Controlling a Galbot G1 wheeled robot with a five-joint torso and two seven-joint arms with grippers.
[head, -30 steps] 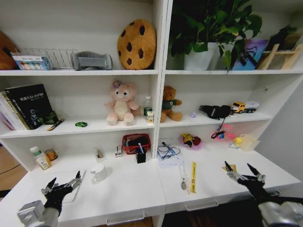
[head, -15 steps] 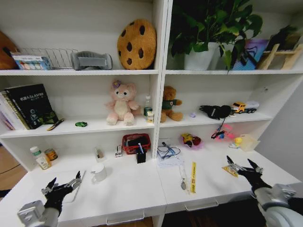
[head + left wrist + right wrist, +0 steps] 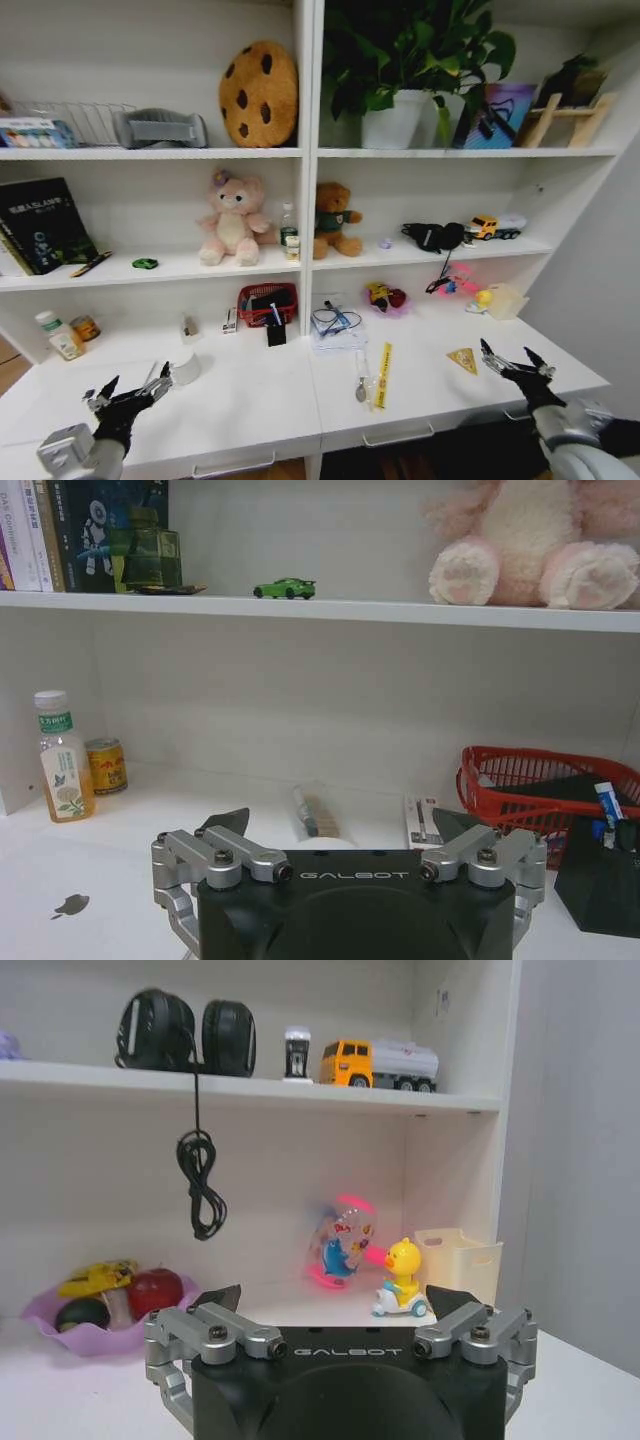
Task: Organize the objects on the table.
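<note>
The white table (image 3: 250,405) carries a silver laptop (image 3: 135,372) at its left end, whose lid (image 3: 85,920) lies under my left gripper (image 3: 132,388), which hovers open and empty (image 3: 340,825). A tiny green toy car (image 3: 145,263) (image 3: 285,588) sits on the shelf above, near a black pen (image 3: 92,264). More pens stand in a black holder (image 3: 275,328) (image 3: 607,805). My right gripper (image 3: 510,358) (image 3: 335,1300) is open and empty over the table's right end, just right of a yellow triangle (image 3: 462,360).
On the table stand a white mug (image 3: 183,368), a red basket (image 3: 267,302), a bottle (image 3: 48,335), a yellow strip (image 3: 383,375) and a purple fruit dish (image 3: 385,298). Plush bears (image 3: 232,220), headphones (image 3: 185,1030) and a toy truck (image 3: 380,1063) fill the shelves. A wall (image 3: 600,270) closes the right side.
The camera has turned, so the whole shelf now sits further left in the picture. My right gripper is still over the table's right end. The left gripper has not moved.
</note>
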